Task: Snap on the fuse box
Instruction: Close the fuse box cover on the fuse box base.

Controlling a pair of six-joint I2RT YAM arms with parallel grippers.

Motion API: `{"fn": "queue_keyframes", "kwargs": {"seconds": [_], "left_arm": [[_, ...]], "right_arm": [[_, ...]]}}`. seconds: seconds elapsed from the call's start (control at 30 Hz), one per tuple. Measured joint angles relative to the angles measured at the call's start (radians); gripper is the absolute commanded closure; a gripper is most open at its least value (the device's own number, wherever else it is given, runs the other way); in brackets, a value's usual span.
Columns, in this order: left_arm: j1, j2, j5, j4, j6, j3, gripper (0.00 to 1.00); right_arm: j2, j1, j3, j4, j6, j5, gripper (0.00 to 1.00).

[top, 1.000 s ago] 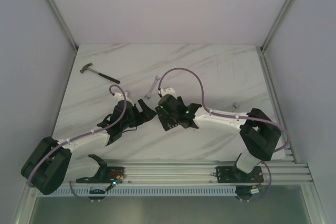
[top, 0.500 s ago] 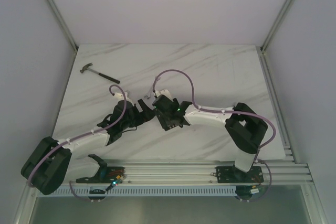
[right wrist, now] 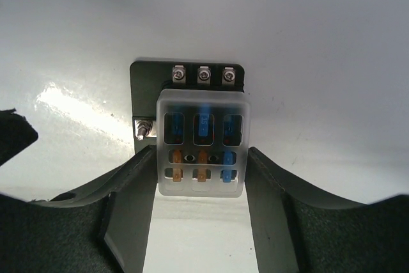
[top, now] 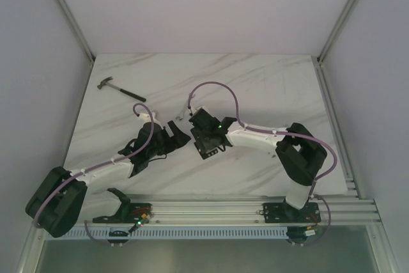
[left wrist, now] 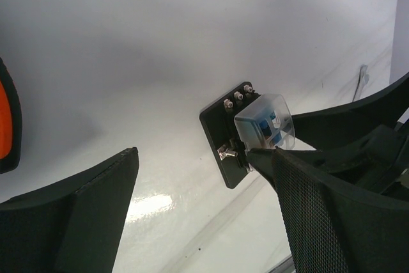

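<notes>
The fuse box (right wrist: 185, 81) is a black base with a clear cover (right wrist: 201, 142) over blue and amber fuses, lying on the white table. My right gripper (right wrist: 201, 153) has one finger tight against each side of the cover. In the left wrist view the fuse box (left wrist: 225, 135) lies just beyond my open left gripper (left wrist: 192, 153), whose right fingertip (left wrist: 257, 155) is clear of the box. In the top view the left gripper (top: 174, 133) and right gripper (top: 199, 135) meet at the table's middle, and the box is partly hidden under the right one.
A hammer (top: 115, 86) lies at the far left of the table. A wrench (top: 181, 115) is partly hidden behind the right arm's cable. An orange-and-black handle (left wrist: 6, 119) shows at the left edge of the left wrist view.
The right arm has lowered its gripper and closed it on the fuse box. The left arm has not moved.
</notes>
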Motion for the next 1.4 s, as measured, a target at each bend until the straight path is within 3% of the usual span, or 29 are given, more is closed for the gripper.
{"fn": "queue_keyframes", "kwargs": {"seconds": [0.3, 0.5, 0.63, 0.77, 0.93, 1.2, 1.4], "left_arm": [[0.000, 0.000, 0.001, 0.000, 0.000, 0.000, 0.07], [0.000, 0.011, 0.009, 0.000, 0.000, 0.000, 0.08], [-0.003, 0.047, 0.024, -0.001, 0.008, 0.018, 0.15], [-0.010, 0.089, 0.041, 0.000, 0.027, 0.068, 0.24], [-0.026, 0.183, 0.080, 0.004, 0.053, 0.155, 0.32], [-0.059, 0.344, 0.133, 0.007, 0.080, 0.235, 0.47], [-0.084, 0.428, 0.153, 0.027, 0.081, 0.292, 0.65]], "right_arm": [[0.045, -0.001, 0.041, -0.036, -0.028, -0.023, 0.47], [0.052, -0.001, 0.051, -0.035, -0.033, -0.024, 0.29], [0.028, -0.005, 0.048, -0.050, -0.039, -0.040, 0.27], [-0.054, -0.042, 0.024, -0.041, -0.036, -0.105, 0.31], [-0.132, -0.135, -0.036, 0.017, -0.016, -0.222, 0.44], [-0.122, -0.189, -0.109, 0.080, 0.003, -0.350, 0.65], [-0.099, -0.200, -0.140, 0.114, 0.008, -0.395, 0.74]]}}
